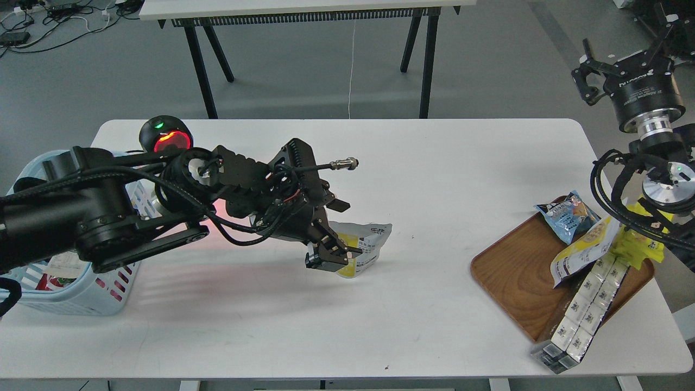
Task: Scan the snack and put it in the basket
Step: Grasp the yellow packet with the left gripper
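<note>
Left gripper (332, 255) open at the lower left edge of the snack (365, 244), a small pouch with a yellow front and pale top, which sits near the middle of the white table (434, 163); whether its base rests on the table or is just lifted cannot be told from this view. The basket (103, 296), light blue with slotted sides, stands at the table's left end, well apart from the snack and partly hidden behind the left arm; a round scanner (165, 138) with a red glowing face and a green light sits just behind the basket. Risks, as judged from this arrangement: if the hold takes only an edge of a soft pouch, the pouch may swing, fold or slip out during the carry toward the basket; if the printed code faces away from the scanner's red face, the scan may fail; the bulky left arm crosses over the basket, so a low sweep could knock the basket's rim or push it off the table's left end; a release made too early would drop the snack on the table beside the basket rather than inside. The right gripper (589, 81) is raised far to the right of the snack, beyond the table's right end, its fingers apart and empty, above the floor, beyond a wooden tray (516, 277) carrying a blue packet (567, 214), a longer yellow-white bag (583, 247) and boxed goods (583, 309) that overhang the table's near edge and could be dislodged by any right-arm motion.
</note>
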Controlling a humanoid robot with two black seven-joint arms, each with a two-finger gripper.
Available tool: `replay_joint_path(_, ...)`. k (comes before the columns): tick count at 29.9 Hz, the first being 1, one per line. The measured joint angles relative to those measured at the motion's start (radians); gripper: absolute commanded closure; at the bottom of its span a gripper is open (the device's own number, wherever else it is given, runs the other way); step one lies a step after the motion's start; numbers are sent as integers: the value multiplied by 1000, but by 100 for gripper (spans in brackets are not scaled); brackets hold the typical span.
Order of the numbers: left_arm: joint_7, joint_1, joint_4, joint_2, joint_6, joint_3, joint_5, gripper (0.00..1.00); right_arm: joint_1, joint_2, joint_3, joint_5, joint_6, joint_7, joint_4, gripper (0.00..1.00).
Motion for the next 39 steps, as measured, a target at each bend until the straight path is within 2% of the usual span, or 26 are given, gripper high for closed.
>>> replay_joint_path(6, 2, -4, 37, -46, 0, 1, 0, 36, 6, 30, -1, -1, 1, 0, 5, 1)
replay_joint_path(9, 3, -4, 41, -52, 0, 0, 0, 37, 8, 37, -1, -1, -1, 0, 5, 1)
replay_joint_path(14, 4, -1, 43, -62, 0, -1, 0, 60, 9, 36, 4, -1, -1, 0, 4, 1)
replay_joint_path(20, 2, -1, 67, -66, 0, 3, 0, 76, 9, 25, 8, -1, -1, 0, 4, 1)
replay_joint_path(24, 1, -4, 76, -66, 0, 3, 0, 91, 9, 24, 9, -1, -1, 0, 4, 1)
replay_joint_path(31, -35, -8, 88, -65, 0, 2, 0, 100, 9, 24, 9, -1, -2, 0, 4, 1)
replay_joint_path(39, -51, -2, 80, -39, 0, -15, 0, 100, 10, 20, 9, -1, -3, 0, 4, 1)
